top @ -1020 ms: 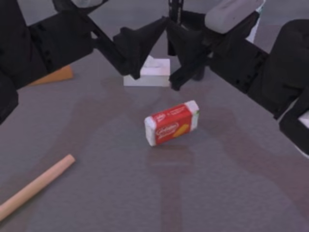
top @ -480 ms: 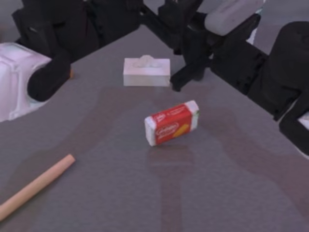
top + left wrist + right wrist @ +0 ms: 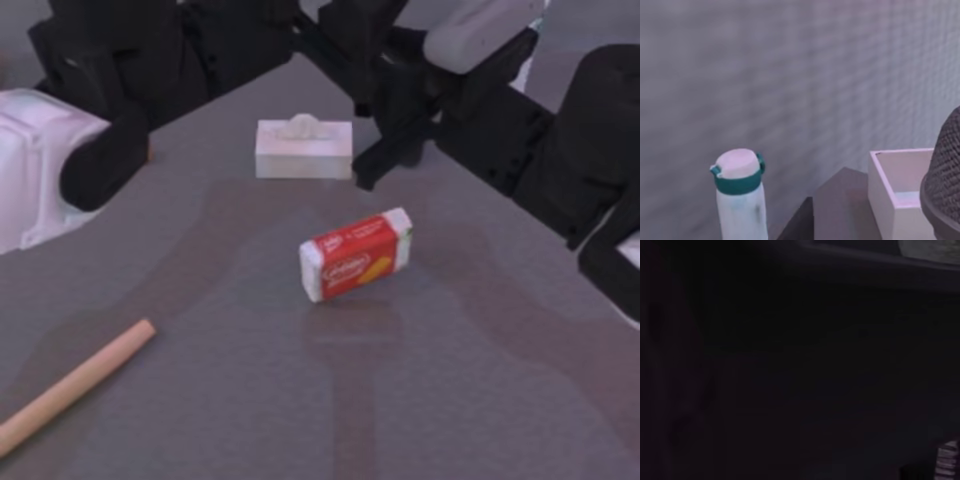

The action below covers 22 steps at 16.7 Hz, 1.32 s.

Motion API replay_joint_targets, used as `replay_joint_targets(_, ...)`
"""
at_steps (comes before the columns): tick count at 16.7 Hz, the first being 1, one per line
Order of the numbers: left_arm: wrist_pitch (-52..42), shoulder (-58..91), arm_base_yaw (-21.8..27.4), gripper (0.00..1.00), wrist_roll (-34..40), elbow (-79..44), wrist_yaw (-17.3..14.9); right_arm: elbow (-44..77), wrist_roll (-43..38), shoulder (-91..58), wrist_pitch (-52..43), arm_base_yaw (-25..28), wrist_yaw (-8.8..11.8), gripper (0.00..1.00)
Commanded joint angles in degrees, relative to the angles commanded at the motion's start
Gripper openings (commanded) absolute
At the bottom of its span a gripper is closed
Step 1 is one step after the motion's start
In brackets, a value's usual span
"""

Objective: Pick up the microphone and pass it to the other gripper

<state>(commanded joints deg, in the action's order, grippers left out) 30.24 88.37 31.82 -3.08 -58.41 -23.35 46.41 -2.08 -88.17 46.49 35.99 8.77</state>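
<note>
Left arm (image 3: 40, 150) has barely shifted in the last half second and reaches to the desk's (image 3: 450, 400) far middle. Mic (image 3: 945, 190) head shows close up in the left wrist view, and the handover looks still under way. Right gripper (image 3: 385, 140) hangs over the far edge. Grip state on either side: can't tell. Right wrist view is dark.

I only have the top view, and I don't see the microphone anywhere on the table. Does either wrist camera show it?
Observer: Yes, the left wrist view does. The microphone shows its dark mesh head at the edge of that picture, close to the camera.
Operator: What else is in that view?
Observer: A white bottle with a teal lid, standing upright in front of a grey wall.
Operator: And the right wrist view?
Observer: It is dark.
</note>
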Motion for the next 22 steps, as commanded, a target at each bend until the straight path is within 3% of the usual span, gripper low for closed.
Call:
replay_joint_targets(6,0.0,0.0,0.0,0.02,0.0,0.0,0.0,0.0,0.0,0.0,0.0,0.0,0.0,0.0)
replay_joint_targets(15,0.0,0.0,0.0,0.0,0.0,0.0,0.0,0.0,0.0,0.0,0.0,0.0,0.0,0.0)
replay_joint_targets(22,0.0,0.0,0.0,0.0,0.0,0.0,0.0,0.0,0.0,0.0,0.0,0.0,0.0,0.53)
